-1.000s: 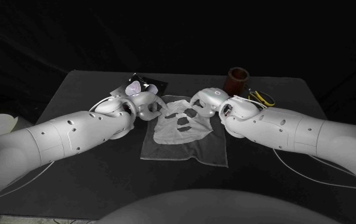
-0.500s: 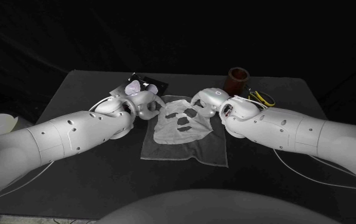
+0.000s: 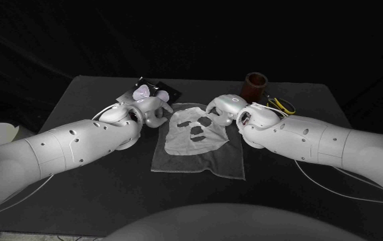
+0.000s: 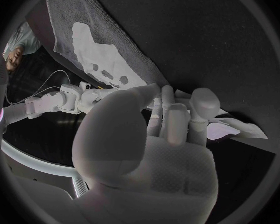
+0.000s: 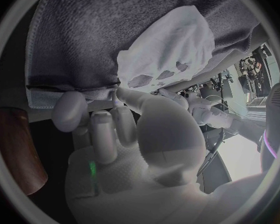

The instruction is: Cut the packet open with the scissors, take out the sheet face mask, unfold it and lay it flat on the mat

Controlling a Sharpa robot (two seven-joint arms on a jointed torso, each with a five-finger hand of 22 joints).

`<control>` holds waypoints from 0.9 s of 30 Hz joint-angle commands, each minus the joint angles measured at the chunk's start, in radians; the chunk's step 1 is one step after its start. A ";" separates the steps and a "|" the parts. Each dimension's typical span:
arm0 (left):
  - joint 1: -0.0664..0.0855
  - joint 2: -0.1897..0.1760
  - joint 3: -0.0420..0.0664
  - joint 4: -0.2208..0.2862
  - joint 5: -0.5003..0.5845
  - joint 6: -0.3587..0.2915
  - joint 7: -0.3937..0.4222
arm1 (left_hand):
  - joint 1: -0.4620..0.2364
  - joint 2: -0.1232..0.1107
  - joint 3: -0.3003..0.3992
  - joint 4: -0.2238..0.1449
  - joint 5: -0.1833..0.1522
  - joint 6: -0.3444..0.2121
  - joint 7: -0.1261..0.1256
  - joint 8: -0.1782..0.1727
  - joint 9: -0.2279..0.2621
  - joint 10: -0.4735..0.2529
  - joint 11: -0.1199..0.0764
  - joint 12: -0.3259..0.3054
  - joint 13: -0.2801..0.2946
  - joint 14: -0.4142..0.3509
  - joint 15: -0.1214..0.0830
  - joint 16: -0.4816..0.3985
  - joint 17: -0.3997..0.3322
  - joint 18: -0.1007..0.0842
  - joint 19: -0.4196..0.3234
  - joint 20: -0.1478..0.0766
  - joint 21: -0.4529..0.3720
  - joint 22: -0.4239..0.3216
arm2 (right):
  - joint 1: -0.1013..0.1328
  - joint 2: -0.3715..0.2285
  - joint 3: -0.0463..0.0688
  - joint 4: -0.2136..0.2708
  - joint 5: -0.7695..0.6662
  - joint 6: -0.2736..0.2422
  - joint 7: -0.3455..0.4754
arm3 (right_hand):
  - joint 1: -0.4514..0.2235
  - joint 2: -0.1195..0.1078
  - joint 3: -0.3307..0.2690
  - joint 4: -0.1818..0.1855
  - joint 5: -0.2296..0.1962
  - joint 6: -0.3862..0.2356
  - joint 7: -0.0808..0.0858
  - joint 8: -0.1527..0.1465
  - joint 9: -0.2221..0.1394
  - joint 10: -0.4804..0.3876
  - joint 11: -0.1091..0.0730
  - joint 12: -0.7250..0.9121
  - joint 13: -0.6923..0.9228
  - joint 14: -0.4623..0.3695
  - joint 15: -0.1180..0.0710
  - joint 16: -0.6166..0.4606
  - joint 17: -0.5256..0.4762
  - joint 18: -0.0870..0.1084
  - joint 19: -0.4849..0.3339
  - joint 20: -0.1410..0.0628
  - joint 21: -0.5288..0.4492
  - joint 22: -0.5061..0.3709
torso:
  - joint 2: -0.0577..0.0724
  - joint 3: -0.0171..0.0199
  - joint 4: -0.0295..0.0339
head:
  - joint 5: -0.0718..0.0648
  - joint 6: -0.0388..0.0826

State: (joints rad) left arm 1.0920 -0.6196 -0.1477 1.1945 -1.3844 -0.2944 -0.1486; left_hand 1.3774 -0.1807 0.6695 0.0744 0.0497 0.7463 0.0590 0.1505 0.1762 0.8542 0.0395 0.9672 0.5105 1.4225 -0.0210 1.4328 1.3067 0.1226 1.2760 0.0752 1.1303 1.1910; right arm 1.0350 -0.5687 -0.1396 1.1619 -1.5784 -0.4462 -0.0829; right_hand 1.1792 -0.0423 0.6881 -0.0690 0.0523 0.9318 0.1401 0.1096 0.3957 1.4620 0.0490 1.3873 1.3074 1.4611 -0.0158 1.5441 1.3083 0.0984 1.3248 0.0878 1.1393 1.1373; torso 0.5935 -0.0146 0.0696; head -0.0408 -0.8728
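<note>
The white sheet mask [image 3: 195,132] lies unfolded on the grey mat [image 3: 200,163] mid-table, eye and mouth holes showing; it appears again as the mask [image 4: 101,55] and the mask [image 5: 171,45]. My left hand [image 3: 148,106] hovers just off the mat's far left corner, fingers apart and holding nothing. My right hand [image 3: 226,108] is at the mat's far right corner, its fingertips [image 5: 84,104] at the mat's hem [image 5: 65,92] and pinching the mask's far right edge. The cut packet [image 3: 150,89] lies behind the left hand. Yellow-handled scissors [image 3: 281,105] lie to the right.
A brown cup [image 3: 255,86] stands at the back right, close behind the right hand and beside the scissors; the cup [image 5: 15,149] sits near my fingers. Packet scraps [image 4: 233,127] lie on the dark table [image 3: 96,197] past the left hand.
My left hand has drawn back leftwards off the mask's far left edge, toward the packet. The right hand and the mask have stayed put.
</note>
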 commanded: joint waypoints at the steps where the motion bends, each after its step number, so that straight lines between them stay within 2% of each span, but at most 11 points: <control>1: -0.009 -0.012 -0.006 -0.015 -0.021 0.019 -0.087 | 0.005 -0.007 0.007 0.002 -0.001 -0.041 0.062 0.006 0.001 -0.006 0.000 0.004 0.002 0.005 0.000 0.004 0.001 -0.008 0.005 0.001 0.006 0.001 | -0.001 -0.004 -0.001 -0.001 -0.006 -0.015 -0.014 | 0.004 0.003 -0.007 0.002 -0.004 0.000 0.004 -0.002 0.002 0.025 0.006 -0.002 0.107 0.099 -0.001 0.004 0.222 0.010 -0.003 -0.001 -0.004 0.000 | 0.000 0.0000 0.0005 | 0.000 0.000; 4: -0.009 -0.011 -0.006 -0.014 -0.019 0.013 -0.075 | 0.005 -0.007 0.007 0.002 -0.001 -0.037 0.062 0.008 0.002 -0.005 0.000 0.004 0.002 0.005 0.000 0.004 0.000 -0.008 0.005 0.001 0.006 0.001 | -0.001 -0.006 -0.001 0.001 0.019 -0.041 0.028 | 0.005 0.003 -0.007 0.002 -0.004 0.001 0.005 -0.002 0.001 0.025 0.006 -0.003 0.107 0.099 -0.001 0.004 0.224 0.009 -0.002 -0.001 -0.003 0.002 | 0.000 -0.0005 0.0005 | 0.001 0.000; 9: -0.008 -0.014 -0.006 -0.008 -0.006 -0.004 -0.034 | 0.003 -0.007 0.010 0.005 -0.001 -0.013 0.063 0.016 0.009 -0.005 0.001 0.009 0.004 0.000 0.000 -0.001 -0.009 -0.005 -0.003 0.001 -0.005 -0.009 | -0.001 -0.015 -0.001 0.009 0.116 -0.125 0.149 | 0.022 0.005 -0.002 -0.012 -0.002 0.004 0.008 -0.003 -0.001 0.018 0.008 -0.016 0.095 0.095 0.001 -0.003 0.210 0.013 -0.012 0.000 -0.020 -0.013 | -0.001 0.0004 -0.0001 | 0.000 0.000; 10: -0.008 -0.016 -0.006 -0.005 0.001 -0.013 -0.015 | 0.001 -0.010 0.012 0.007 -0.001 -0.003 0.061 0.019 0.011 -0.012 0.001 0.007 0.003 -0.024 0.001 -0.025 -0.051 0.004 -0.028 0.002 -0.041 -0.040 | 0.000 -0.020 0.000 0.015 0.147 -0.146 0.178 | 0.024 0.005 -0.002 -0.014 -0.001 0.005 0.010 -0.003 -0.002 0.017 0.010 -0.019 0.093 0.095 0.001 -0.005 0.208 0.013 -0.012 0.000 -0.020 -0.013 | -0.001 0.0004 0.0002 | 0.000 0.000; 14: -0.008 -0.031 -0.002 0.012 0.029 -0.051 0.057 | 0.001 -0.014 0.017 0.008 -0.001 0.036 0.067 0.033 0.021 -0.015 0.003 0.010 0.003 -0.034 0.001 -0.036 -0.066 0.006 -0.036 0.002 -0.052 -0.048 | 0.008 -0.044 0.003 0.040 0.249 -0.175 0.239 | 0.019 -0.008 -0.015 -0.016 0.000 0.013 0.019 -0.002 -0.004 0.012 0.017 -0.029 0.085 0.092 0.007 -0.010 0.200 0.014 -0.017 0.004 -0.031 -0.021 | 0.000 -0.0003 -0.0002 | -0.003 0.000; 15: -0.008 -0.036 0.002 0.018 0.044 -0.063 0.081 | -0.004 -0.020 0.016 0.012 -0.001 0.043 0.071 0.037 0.023 -0.028 0.007 0.000 -0.003 -0.058 0.005 -0.061 -0.107 0.014 -0.060 0.004 -0.086 -0.077 | 0.012 -0.053 0.004 0.049 0.275 -0.174 0.247 | 0.017 -0.011 -0.019 -0.015 0.001 0.014 0.020 -0.003 -0.005 0.011 0.018 -0.030 0.084 0.092 0.008 -0.010 0.199 0.015 -0.018 0.005 -0.033 -0.022 | 0.000 -0.0006 -0.0009 | -0.003 0.000; 17: -0.008 -0.048 0.009 0.032 0.084 -0.087 0.125 | -0.007 -0.025 0.015 0.014 -0.001 0.045 0.073 0.037 0.024 -0.033 0.010 -0.004 -0.007 -0.074 0.008 -0.077 -0.130 0.019 -0.077 0.006 -0.111 -0.097 | 0.021 -0.071 0.006 0.068 0.318 -0.165 0.254 | 0.011 -0.022 -0.032 -0.014 0.004 0.017 0.021 -0.003 -0.007 0.010 0.020 -0.032 0.082 0.091 0.010 -0.012 0.196 0.015 -0.020 0.008 -0.038 -0.025 | 0.000 -0.0009 -0.0011 | -0.007 0.000; 21: -0.008 -0.078 0.024 0.070 0.209 -0.126 0.228 | -0.010 -0.036 0.008 0.015 -0.001 0.051 0.080 0.039 0.026 -0.035 0.016 -0.004 -0.012 -0.116 0.014 -0.115 -0.187 0.032 -0.125 0.011 -0.176 -0.149 | 0.038 -0.117 0.010 0.113 0.359 -0.118 0.239 | 0.010 -0.023 -0.036 -0.014 0.005 0.019 0.020 -0.003 -0.008 0.010 0.020 -0.031 0.083 0.092 0.011 -0.011 0.199 0.015 -0.019 0.008 -0.036 -0.024 | -0.002 -0.0009 -0.0006 | -0.014 0.000; 22: -0.008 -0.086 0.029 0.082 0.243 -0.128 0.252 | -0.011 -0.038 0.006 0.016 -0.001 0.051 0.081 0.038 0.026 -0.039 0.018 -0.004 -0.014 -0.150 0.016 -0.148 -0.234 0.041 -0.157 0.014 -0.221 -0.185 | 0.043 -0.130 0.011 0.125 0.360 -0.098 0.230 | 0.011 -0.025 -0.038 -0.015 0.004 0.020 0.020 -0.003 -0.008 0.011 0.019 -0.029 0.085 0.093 0.011 -0.009 0.202 0.015 -0.018 0.008 -0.035 -0.022 | -0.002 -0.0010 -0.0007 | -0.014 0.000; 27: -0.007 -0.119 0.045 0.136 0.387 -0.109 0.328 | -0.018 -0.044 -0.006 0.021 -0.001 0.053 0.092 0.037 0.027 -0.071 0.031 -0.031 -0.035 -0.182 0.027 -0.175 -0.270 0.047 -0.186 0.023 -0.262 -0.216 | 0.059 -0.185 0.014 0.170 0.307 0.000 0.162 | 0.012 -0.032 -0.052 -0.018 0.002 0.033 0.015 0.002 -0.009 0.011 0.016 -0.028 0.085 0.093 0.009 -0.009 0.202 0.016 -0.020 0.009 -0.041 -0.026 | -0.002 -0.0008 -0.0001 | -0.016 0.000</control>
State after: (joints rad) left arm 1.0838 -0.7354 -0.1041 1.3192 -1.1508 -0.3885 0.0662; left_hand 1.3596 -0.2175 0.6668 0.0952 0.0498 0.8010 0.1445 0.1929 0.2026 0.7840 0.0708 0.9345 0.4741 1.2384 0.0072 1.2565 1.0338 0.1555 1.0888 0.1002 0.8658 0.9724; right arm 1.0923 -0.7489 -0.1263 1.3234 -1.2694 -0.5298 0.1195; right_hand 1.1941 -0.0651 0.6408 -0.0887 0.0523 0.9598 0.1554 0.1098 0.3872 1.4651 0.0631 1.3619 1.3072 1.4629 -0.0104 1.5325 1.3076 0.0976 1.3086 0.0968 1.1045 1.1132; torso 0.5917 -0.0152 0.0691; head -0.0558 -0.8728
